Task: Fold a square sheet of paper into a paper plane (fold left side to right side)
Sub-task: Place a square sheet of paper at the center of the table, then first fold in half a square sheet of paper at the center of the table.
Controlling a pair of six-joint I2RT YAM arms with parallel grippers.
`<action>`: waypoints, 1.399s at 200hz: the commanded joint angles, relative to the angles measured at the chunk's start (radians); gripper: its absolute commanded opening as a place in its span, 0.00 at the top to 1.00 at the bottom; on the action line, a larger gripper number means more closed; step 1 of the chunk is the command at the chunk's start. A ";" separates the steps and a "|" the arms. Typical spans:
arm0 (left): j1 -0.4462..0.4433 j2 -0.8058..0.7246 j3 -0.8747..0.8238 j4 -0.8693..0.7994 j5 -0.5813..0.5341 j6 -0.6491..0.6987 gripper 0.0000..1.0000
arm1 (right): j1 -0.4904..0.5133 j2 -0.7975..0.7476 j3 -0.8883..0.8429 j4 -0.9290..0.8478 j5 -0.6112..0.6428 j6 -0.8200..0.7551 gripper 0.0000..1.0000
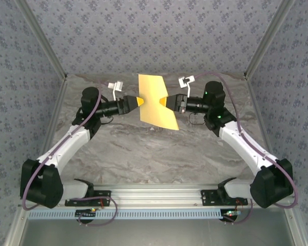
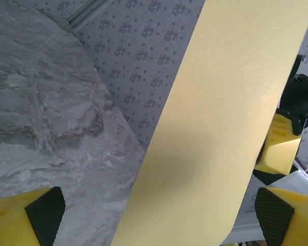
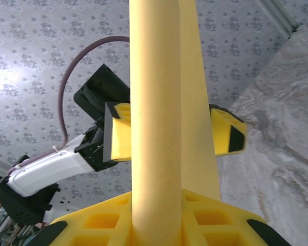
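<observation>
Marbled table point(image 1: 143, 148), floral walls point(image 1: 154, 31) (paper point(image 1: 153, 87) held aloft).

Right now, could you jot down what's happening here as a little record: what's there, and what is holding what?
paper: one yellow sheet, held up over the table, bent so that two layers show
right end effector: shut on the paper's edge
left end effector: open, its fingers on either side of the paper, not gripping it
table: grey marbled top, arm bases at the near edge
</observation>
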State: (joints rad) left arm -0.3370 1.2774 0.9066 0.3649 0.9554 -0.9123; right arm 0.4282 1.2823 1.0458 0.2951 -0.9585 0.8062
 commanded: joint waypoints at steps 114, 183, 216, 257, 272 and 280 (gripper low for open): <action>-0.033 -0.054 -0.010 -0.030 -0.050 0.083 0.92 | -0.100 -0.053 -0.008 -0.317 0.129 -0.159 0.60; -0.032 0.065 -0.209 -0.075 -0.214 0.138 1.00 | -0.107 -0.054 -0.043 -0.639 0.413 -0.441 0.27; -0.033 0.162 -0.266 -0.071 -0.294 0.153 1.00 | -0.071 0.015 -0.110 -0.571 0.446 -0.421 0.35; -0.034 0.251 -0.260 -0.123 -0.302 0.202 1.00 | 0.029 0.205 -0.127 -0.458 0.458 -0.343 0.66; -0.034 0.249 -0.254 -0.155 -0.318 0.220 1.00 | 0.057 0.279 -0.121 -0.428 0.479 -0.315 0.71; -0.034 0.248 -0.253 -0.167 -0.322 0.225 1.00 | 0.067 0.316 -0.118 -0.417 0.492 -0.302 0.74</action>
State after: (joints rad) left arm -0.3668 1.5265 0.6308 0.2451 0.6594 -0.7433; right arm 0.4614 1.5162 0.9241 -0.1894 -0.5117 0.4530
